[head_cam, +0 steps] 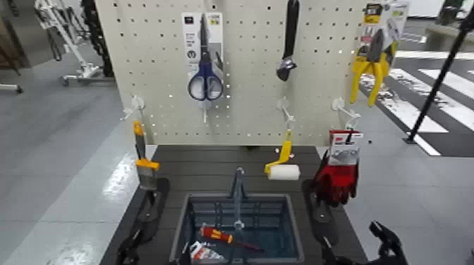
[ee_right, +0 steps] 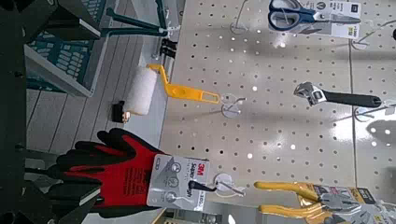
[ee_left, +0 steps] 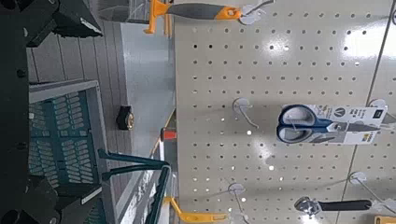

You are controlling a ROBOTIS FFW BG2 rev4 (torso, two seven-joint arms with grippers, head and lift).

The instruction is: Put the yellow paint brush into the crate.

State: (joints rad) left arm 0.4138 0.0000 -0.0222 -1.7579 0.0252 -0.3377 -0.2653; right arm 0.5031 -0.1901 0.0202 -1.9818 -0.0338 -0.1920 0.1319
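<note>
- My left claw (head_cam: 159,254) is wide, its fingers apart with nothing between them. The head view puts it low on my left, nearer to me than the yellow paint brush (head_cam: 144,158).
- My right claw (head_cam: 356,249) stands wide and bare too, low on my right, beyond the crate's (head_cam: 240,261) right side.
- The brush is what I'm to put in the crate. It hangs upright from a hook at the left of the pegboard (head_cam: 247,84), orange-yellow tip up, bristles down, outside the crate.
- Of my two wrist views, only the left catches the brush: dark handle, hook and yellow-orange band show, while its bristles run to the picture's edge. The head view gives me the whole of it.
- Only the head view lets me look down into the crate on the dark bench (head_cam: 211,169). A red and yellow screwdriver (head_cam: 217,234) lies inside, near a red and white package (head_cam: 204,251). Both wrist views give me the slotted side and the upright handle.
- The head and right wrist views show me the paint roller's (ee_right: 191,92) white sleeve; the left wrist view has just its yellow handle.
- Those same two views show the red and black gloves (ee_right: 121,173) and the yellow-handled pliers (ee_right: 299,201).
- The blue-handled scissors (ee_left: 299,124) and the adjustable wrench (ee_left: 332,205) hang in all three views.
</note>
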